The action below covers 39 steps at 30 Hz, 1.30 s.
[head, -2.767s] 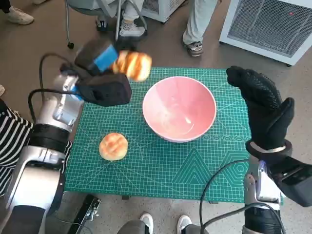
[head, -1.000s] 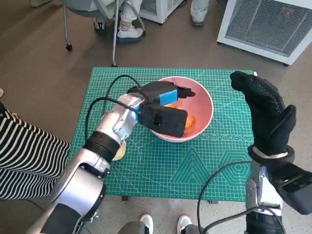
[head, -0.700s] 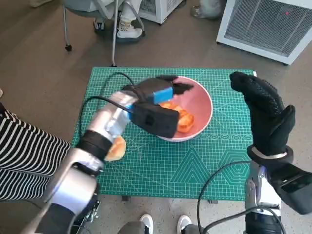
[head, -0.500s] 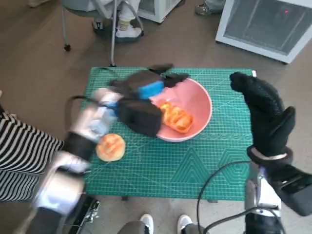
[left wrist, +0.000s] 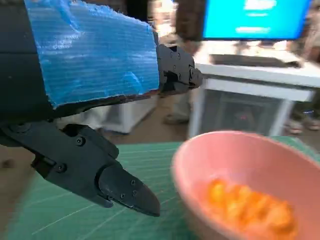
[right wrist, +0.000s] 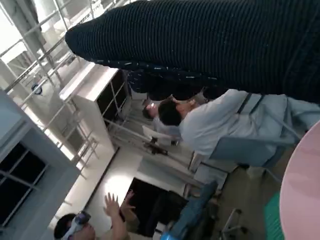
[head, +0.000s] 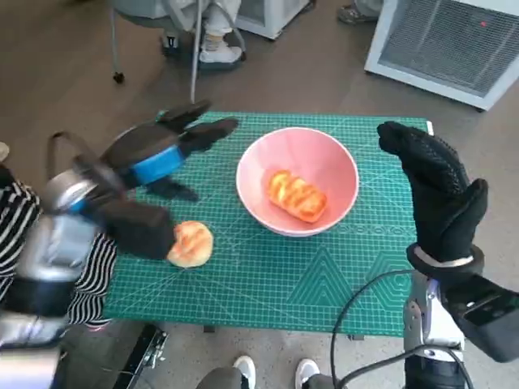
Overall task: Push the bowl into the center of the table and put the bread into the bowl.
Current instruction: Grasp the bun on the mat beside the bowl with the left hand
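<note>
A pink bowl [head: 328,162] stands near the middle of the green mat [head: 324,284]. A long golden bread [head: 296,195] lies inside it; the left wrist view shows that bread [left wrist: 250,207] blurred in the bowl [left wrist: 210,160]. A second, round bread [head: 190,243] rests on the mat, left of the bowl. My left hand [head: 162,150] hovers above the mat's left part with fingers spread, holding nothing. My right hand [head: 442,190] stands upright at the mat's right edge, fingers apart and empty.
A white cabinet with a grille [head: 454,40] stands beyond the table's far right corner. Chair legs and a person's feet [head: 212,50] are behind the table. Striped fabric [head: 16,219] lies at the left edge. Shoes [head: 243,369] show under the front edge.
My left hand let the long bread go into the bowl, then drew back to the left, off the bowl. The right hand stayed upright at the mat's right edge.
</note>
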Tool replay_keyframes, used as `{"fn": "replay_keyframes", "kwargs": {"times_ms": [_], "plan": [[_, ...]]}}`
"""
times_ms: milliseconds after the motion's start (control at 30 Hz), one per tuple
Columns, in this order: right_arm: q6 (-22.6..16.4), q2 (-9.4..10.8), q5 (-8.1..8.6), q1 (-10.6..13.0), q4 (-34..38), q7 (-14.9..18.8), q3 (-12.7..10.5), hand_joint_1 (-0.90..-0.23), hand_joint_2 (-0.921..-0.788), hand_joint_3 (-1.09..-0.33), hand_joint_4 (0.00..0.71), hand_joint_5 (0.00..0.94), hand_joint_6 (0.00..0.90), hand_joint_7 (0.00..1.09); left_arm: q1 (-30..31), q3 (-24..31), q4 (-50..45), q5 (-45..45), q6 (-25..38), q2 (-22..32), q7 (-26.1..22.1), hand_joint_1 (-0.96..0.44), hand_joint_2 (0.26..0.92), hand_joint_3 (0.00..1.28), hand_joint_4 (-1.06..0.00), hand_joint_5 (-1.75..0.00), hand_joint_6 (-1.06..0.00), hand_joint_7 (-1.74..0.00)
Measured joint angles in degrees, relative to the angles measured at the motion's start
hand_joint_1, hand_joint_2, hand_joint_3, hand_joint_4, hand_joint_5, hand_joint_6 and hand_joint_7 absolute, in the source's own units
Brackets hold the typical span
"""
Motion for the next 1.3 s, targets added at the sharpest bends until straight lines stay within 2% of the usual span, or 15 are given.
{"fn": "replay_keyframes", "kwargs": {"times_ms": [100, 300, 633, 1033, 1300], "plan": [[0.0, 0.0, 0.02, -0.2, 0.6, 0.0, 0.0, -0.701, -0.921, -0.736, 0.187, 0.004, 0.113, 0.4, 3.1, 1.3, -4.5, 0.5, 3.6, 1.6, -1.7, -0.12, 0.671, 0.0, -0.11, -0.02, -0.28, -0.04], [0.0, 0.0, 0.1, -0.6, 1.4, 0.3, 0.4, -0.7, -0.921, -0.736, 0.191, 0.005, 0.109, 0.4, 8.6, 2.6, -10.8, 0.0, 8.3, 3.3, -5.6, -0.02, 0.679, 0.01, -0.11, -0.01, -0.27, -0.01], [0.1, -0.2, 0.46, -1.1, 2.1, 1.2, 0.4, -0.7, -0.921, -0.742, 0.193, 0.005, 0.106, 0.4, 14.7, 3.0, -15.6, -0.8, 14.2, 3.4, -9.5, 0.03, 0.691, 0.01, -0.12, 0.0, -0.26, 0.0], [0.8, -0.6, 1.21, -1.1, 2.3, 2.1, 0.3, -0.7, -0.921, -0.744, 0.191, 0.003, 0.104, 0.4, 16.4, 1.6, -16.8, -0.1, 16.4, 3.3, -10.5, 0.01, 0.701, 0.01, -0.11, 0.0, -0.25, 0.0], [1.0, -0.8, 2.06, -1.1, 2.2, 2.3, 0.2, -0.7, -0.921, -0.745, 0.186, 0.001, 0.103, 0.41, 15.8, -2.8, -11.4, 1.9, 15.8, 2.1, -10.4, 0.01, 0.706, 0.01, -0.1, 0.0, -0.24, 0.0]]}}
